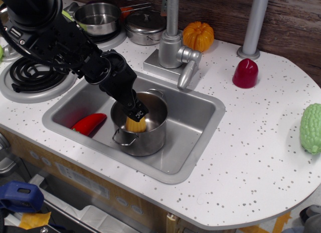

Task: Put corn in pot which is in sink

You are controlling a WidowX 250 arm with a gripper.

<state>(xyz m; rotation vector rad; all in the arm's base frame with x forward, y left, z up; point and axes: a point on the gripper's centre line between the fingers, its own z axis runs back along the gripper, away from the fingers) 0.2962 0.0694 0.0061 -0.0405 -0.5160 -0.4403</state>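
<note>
Downward-angled, the gripper [134,117] clasps the corn [135,125] inside the pot [150,137].

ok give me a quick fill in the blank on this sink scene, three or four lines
1. The gripper holds the yellow corn inside the mouth of the ____.
2. The pot stands in the ____.
3. The red pepper lies in the sink, on the pot's ____ side in the picture.
4. The orange pumpkin sits on the counter behind the ____.

Missing words: pot; sink; left; faucet
</note>
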